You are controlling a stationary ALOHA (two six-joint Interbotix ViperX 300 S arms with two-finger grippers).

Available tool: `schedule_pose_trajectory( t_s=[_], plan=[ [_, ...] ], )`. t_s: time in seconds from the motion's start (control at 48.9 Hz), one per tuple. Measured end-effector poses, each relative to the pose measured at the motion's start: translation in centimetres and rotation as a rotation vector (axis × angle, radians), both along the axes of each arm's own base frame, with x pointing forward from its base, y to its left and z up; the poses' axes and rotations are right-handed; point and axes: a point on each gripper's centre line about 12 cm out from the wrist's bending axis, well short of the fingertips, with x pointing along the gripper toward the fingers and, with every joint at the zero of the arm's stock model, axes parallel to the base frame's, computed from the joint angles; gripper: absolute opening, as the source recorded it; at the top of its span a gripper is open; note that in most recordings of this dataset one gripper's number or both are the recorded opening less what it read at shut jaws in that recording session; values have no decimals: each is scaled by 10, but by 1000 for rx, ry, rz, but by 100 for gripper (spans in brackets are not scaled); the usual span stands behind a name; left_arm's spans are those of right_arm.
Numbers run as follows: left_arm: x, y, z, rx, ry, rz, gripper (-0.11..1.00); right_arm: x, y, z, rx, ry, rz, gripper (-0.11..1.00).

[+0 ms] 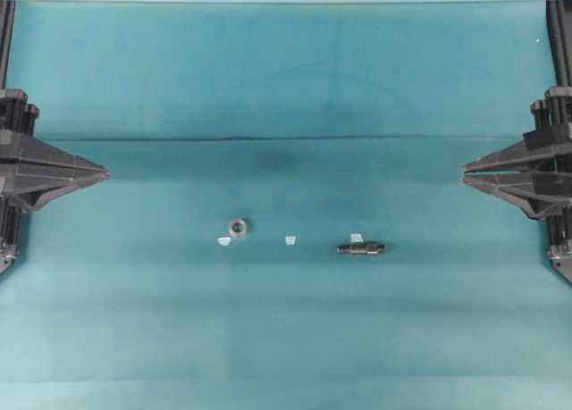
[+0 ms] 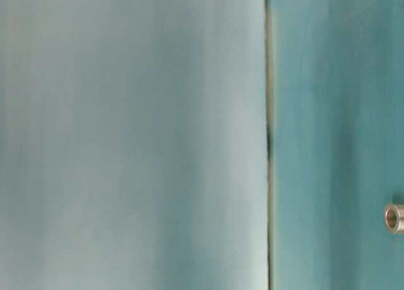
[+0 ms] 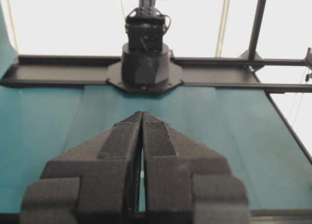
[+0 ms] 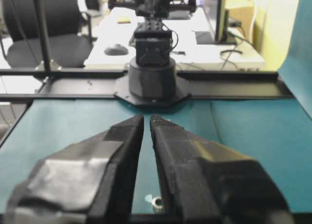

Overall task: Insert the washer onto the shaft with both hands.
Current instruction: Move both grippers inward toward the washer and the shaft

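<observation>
I see a teal cloth [image 1: 286, 88] over the table, the washer [image 1: 238, 227] left of the shaft [image 1: 361, 247], well apart. Left claw [image 1: 105, 171] pinched together and right claw [image 1: 465, 171] slightly open, both empty, at opposite edges.

A teal cloth [image 1: 286, 79] covers the whole table. A faint crease runs across it from side to side. The washer [image 1: 238, 227] lies flat on the cloth, left of the middle. A pale blue tape scrap [image 1: 223, 241] lies just beside it, and a second scrap [image 1: 290, 240] is more to the right. The shaft [image 1: 361, 247] lies on its side further right, with a third scrap [image 1: 356, 238] at its upper edge.
</observation>
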Motion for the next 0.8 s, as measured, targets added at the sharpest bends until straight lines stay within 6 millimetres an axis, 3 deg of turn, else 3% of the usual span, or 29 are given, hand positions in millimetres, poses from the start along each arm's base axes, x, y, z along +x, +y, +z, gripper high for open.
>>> schedule_pose_trajectory(
  t_s=[0.061,0.205,0.45,0.798],
  plan=[
    [4,0,-1,-14,29,-2,2,0,0,-1,3,5,1,1],
    [17,0,-3,-46,127,0,2,2,-1,-6,81,81,-3,-9],
    [40,0,1,-46,305,6,2,6,1,-4,138,258,-1,-9],
    [89,1,-23,-43,643,17,2,30,2,-31,142,581,-11,-9]
  ],
)
